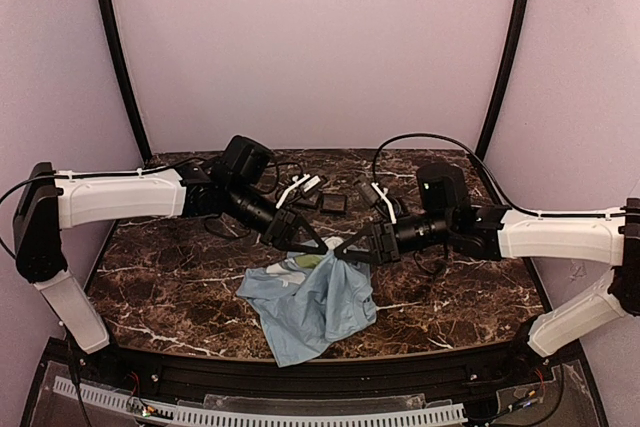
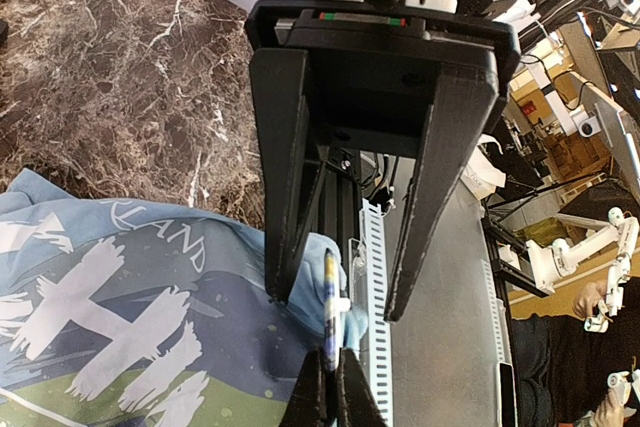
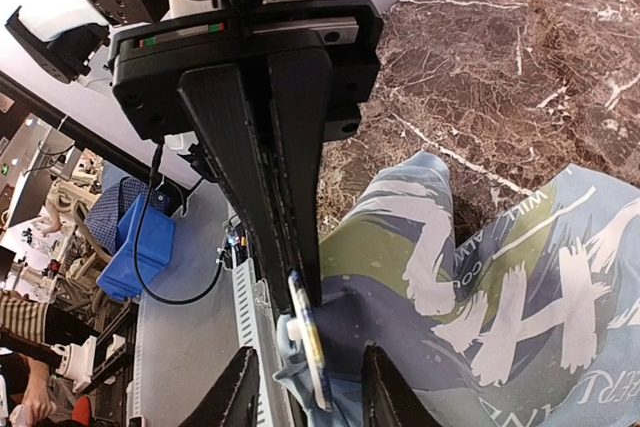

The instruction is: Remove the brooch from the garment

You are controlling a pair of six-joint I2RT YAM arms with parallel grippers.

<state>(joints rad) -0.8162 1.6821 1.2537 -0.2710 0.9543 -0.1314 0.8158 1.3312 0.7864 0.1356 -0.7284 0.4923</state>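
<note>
Brown marble-patterned bench (image 1: 170, 277) is carrying the work, seen from the top view. The left arm (image 1: 120, 197) is reaching in from the left, towards the bench centre. The left hand (image 2: 340, 305) is closed, its two fingertips pressed together. Those fingers are clamping the brooch (image 2: 329, 332) between their tips, as the left wrist view shows.

The shirt (image 1: 310, 307), pale blue with a white brush-stroke cross, a green band and pale lettering, is lying crumpled at front centre. Its upper edge is rising in a peak to the point where the two hands are meeting. The brooch is sitting at that peak, above the bench surface, and is showing edge-on in both wrist views. It is presenting a thin dark rim with pale flecks, and a small white piece is sitting beside it. Shirt fabric is bunching directly against the brooch; whether the pin is fastened through the cloth cannot be told.

The right hand (image 3: 300, 287) is coming in from the right and is straddling the brooch with its open fingers. The right arm (image 1: 560, 235) is stretching back to the right edge. Small black trays (image 1: 332, 203) are lying on the bench behind the hands, apart from the shirt.
</note>
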